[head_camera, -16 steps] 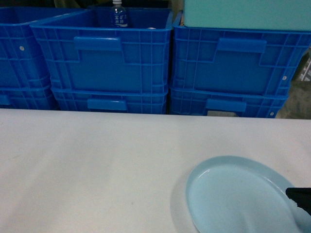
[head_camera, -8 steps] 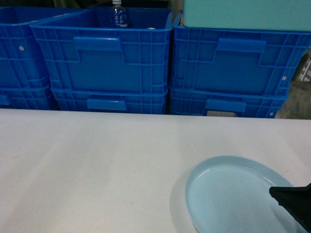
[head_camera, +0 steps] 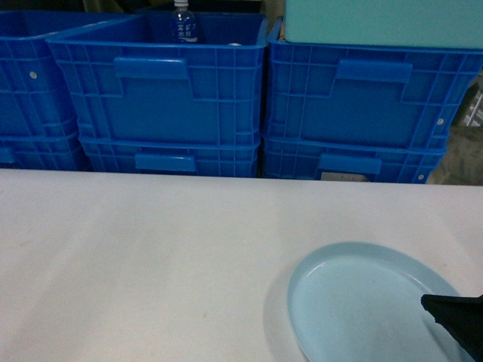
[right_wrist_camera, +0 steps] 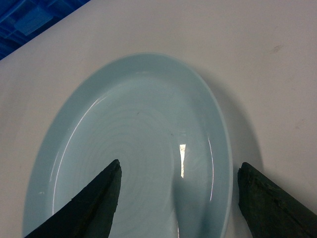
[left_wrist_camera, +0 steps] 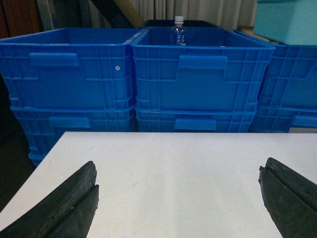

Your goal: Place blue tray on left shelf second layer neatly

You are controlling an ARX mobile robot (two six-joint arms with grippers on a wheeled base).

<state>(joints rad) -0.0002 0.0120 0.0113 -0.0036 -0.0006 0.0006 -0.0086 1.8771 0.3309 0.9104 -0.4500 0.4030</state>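
The pale blue tray (head_camera: pixel 362 302) lies flat on the white table at the front right; the right wrist view shows it from above (right_wrist_camera: pixel 133 148). My right gripper (right_wrist_camera: pixel 181 173) hangs open over its right side, one finger above the tray's inside and the other above the table just outside the rim. In the head view only a black finger tip (head_camera: pixel 460 320) shows at the tray's right edge. Over bare table at the left, my left gripper (left_wrist_camera: pixel 178 176) is open and empty. The left shelf second layer is out of view.
Dark-blue ribbed crates (head_camera: pixel 162 87) stand stacked two high behind the table's far edge. A water bottle (head_camera: pixel 183 21) stands in the middle top crate, and a teal box (head_camera: pixel 385 21) rests on the right crate. The table's left edge (left_wrist_camera: pixel 34 173) shows in the left wrist view.
The right gripper's black finger has come further in over the tray's right edge in the head view. The tray has not moved.
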